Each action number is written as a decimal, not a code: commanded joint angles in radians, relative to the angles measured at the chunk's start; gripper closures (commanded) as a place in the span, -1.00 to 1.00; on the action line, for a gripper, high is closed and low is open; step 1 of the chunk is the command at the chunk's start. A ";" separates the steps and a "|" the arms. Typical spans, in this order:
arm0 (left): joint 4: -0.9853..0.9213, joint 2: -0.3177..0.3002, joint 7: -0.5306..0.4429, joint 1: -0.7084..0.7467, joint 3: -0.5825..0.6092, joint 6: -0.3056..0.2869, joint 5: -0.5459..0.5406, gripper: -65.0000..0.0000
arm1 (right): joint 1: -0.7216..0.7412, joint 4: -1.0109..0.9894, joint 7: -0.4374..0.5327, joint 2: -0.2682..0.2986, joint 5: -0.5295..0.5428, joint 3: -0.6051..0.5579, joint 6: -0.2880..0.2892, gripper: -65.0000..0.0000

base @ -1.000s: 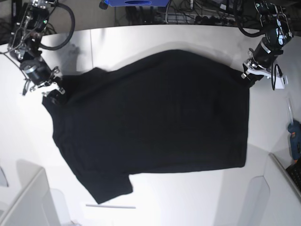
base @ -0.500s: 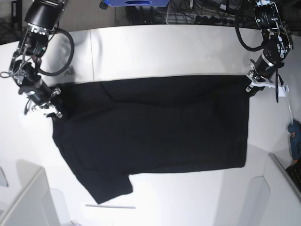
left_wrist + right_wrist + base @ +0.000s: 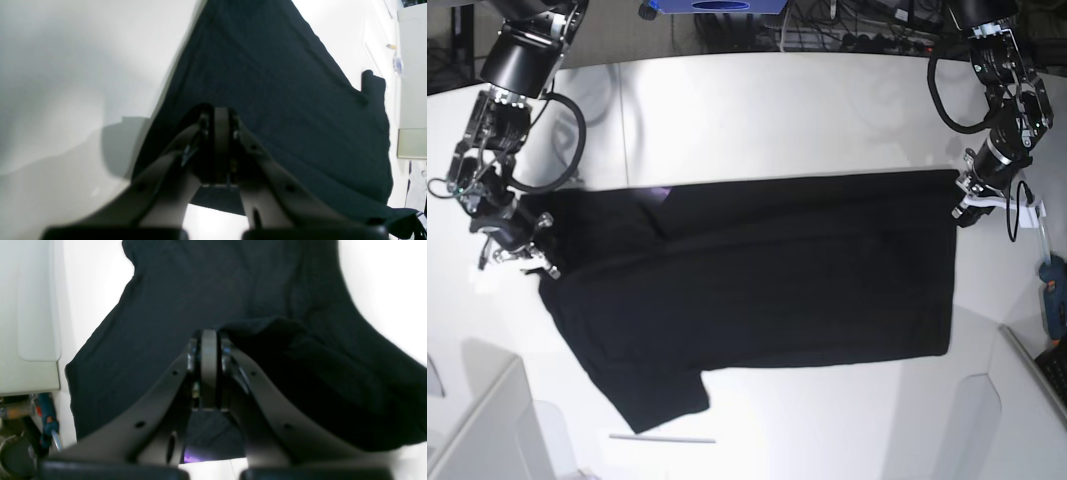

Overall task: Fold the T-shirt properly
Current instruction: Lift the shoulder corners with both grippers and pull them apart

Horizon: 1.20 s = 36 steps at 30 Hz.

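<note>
The black T-shirt point(image 3: 777, 280) lies spread on the white table point(image 3: 777, 110), and its far part is doubled over toward the near side along a straight far fold. A sliver of purple print point(image 3: 659, 192) shows at that fold. At the shirt's far right corner my left gripper point(image 3: 959, 208) is shut on the cloth; the left wrist view shows the jaws point(image 3: 221, 116) pressed together over the black fabric point(image 3: 283, 83). My right gripper point(image 3: 539, 264) is shut on the cloth at the left edge, with bunched fabric point(image 3: 283, 340) beside its closed tips point(image 3: 208, 336).
A blue tool point(image 3: 1055, 300) lies at the table's right edge. A thin white strip point(image 3: 662, 438) lies near the front edge below the sleeve. Pale bins stand at the front left point(image 3: 482, 430) and front right point(image 3: 1027, 400). Cables run along the back.
Both grippers have come toward the near side with the shirt's far edge in them, laying that part over the rest. The far edge is now a straight fold line.
</note>
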 commanded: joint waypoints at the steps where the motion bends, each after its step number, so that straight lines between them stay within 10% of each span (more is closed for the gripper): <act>1: 0.016 -0.011 -0.014 -0.023 -0.003 -0.004 -0.004 1.00 | 0.033 0.006 0.019 0.017 0.017 0.004 0.008 1.00; 30: -0.114 -0.019 -0.017 -0.139 0.037 -0.004 -0.001 1.00 | 0.076 -0.083 0.064 0.017 0.016 -0.056 0.002 1.00; 32: -0.113 -0.019 -0.017 -0.139 0.037 -0.004 -0.001 0.71 | 0.076 -0.083 0.064 0.017 0.016 -0.056 0.002 1.00; 36: -0.106 -0.019 -0.020 -0.153 0.037 -0.004 -0.003 -0.05 | 0.076 -0.078 0.064 0.017 0.020 -0.054 0.002 0.37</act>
